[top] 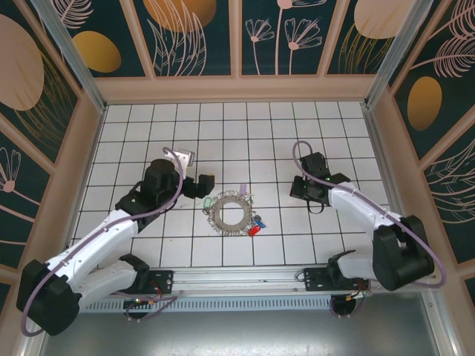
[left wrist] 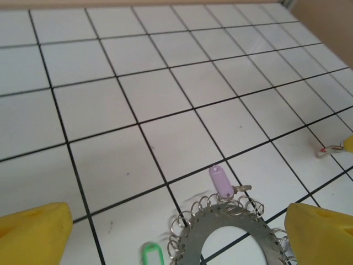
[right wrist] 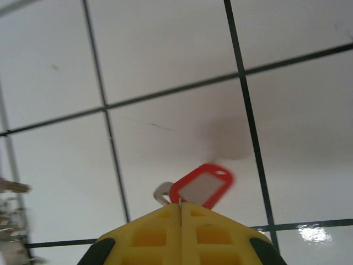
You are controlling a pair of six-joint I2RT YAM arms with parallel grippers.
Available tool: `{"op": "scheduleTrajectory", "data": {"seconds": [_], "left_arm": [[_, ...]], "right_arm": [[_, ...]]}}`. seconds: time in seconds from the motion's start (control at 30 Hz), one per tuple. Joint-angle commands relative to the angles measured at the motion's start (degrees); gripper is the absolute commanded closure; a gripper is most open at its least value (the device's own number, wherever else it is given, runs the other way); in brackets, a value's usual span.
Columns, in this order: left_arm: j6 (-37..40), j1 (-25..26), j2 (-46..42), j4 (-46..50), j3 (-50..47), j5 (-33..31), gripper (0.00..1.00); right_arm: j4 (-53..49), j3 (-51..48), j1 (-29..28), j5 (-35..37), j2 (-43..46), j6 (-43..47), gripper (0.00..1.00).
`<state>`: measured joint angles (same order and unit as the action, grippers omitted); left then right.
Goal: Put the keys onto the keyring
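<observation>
The keyring [top: 228,211] is lying mid-floor, with a purple key [left wrist: 220,181] and a green key [left wrist: 150,255] seemingly hanging on its fringe. Just beside it your left gripper [top: 199,185] is gaping wide, empty, while your right gripper [right wrist: 181,212] is pinching a red key [right wrist: 201,186] well apart, not yet threaded.

White tiled table [top: 148,245] crossed by a grid of black lines. The walls [top: 193,37] are dark teal panels in beige frames, patterned with gold and peach discs and pale line-drawn plants. The left arm [top: 96,245] and right arm [top: 356,208] are white with black joints and lilac cables. The left gripper [left wrist: 177,215] and right gripper [right wrist: 181,205] have yellow fingers. At the table's middle, the keyring [left wrist: 212,227] is grey metal fringed with silver loops. Beside it lie a purple-headed key [left wrist: 219,181], a green-headed key [left wrist: 150,255] and a blue-headed key [top: 259,219]. There is also a red-headed key [right wrist: 201,186].
</observation>
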<state>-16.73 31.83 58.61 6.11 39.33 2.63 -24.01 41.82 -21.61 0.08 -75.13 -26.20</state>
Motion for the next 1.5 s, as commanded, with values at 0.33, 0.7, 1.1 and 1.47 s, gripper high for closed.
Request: {"op": "scheduleTrajectory", "data": {"seconds": [0.33,0.7,1.1,1.47], "left_arm": [[-10.3,-3.1,9.9,12.1,4.5,1.3,0.01],[-13.3,-7.0,5.6,13.2,0.8,6.2,0.03],[-16.8,-14.6,5.8,11.3,-2.1,12.9,0.02],[-17.2,-20.3,6.5,10.0,-5.6,14.7,0.02]], "right_arm": [[4.0,0.6,-4.2,1.1,-13.6,6.5,0.95],[7.1,-0.6,-11.8,-1.0,2.4,21.8,0.61],[20.0,-8.6,-27.0,-32.2,13.0,77.7,0.6],[13.5,5.6,-33.4,-27.4,-11.0,96.2,0.67]]}}
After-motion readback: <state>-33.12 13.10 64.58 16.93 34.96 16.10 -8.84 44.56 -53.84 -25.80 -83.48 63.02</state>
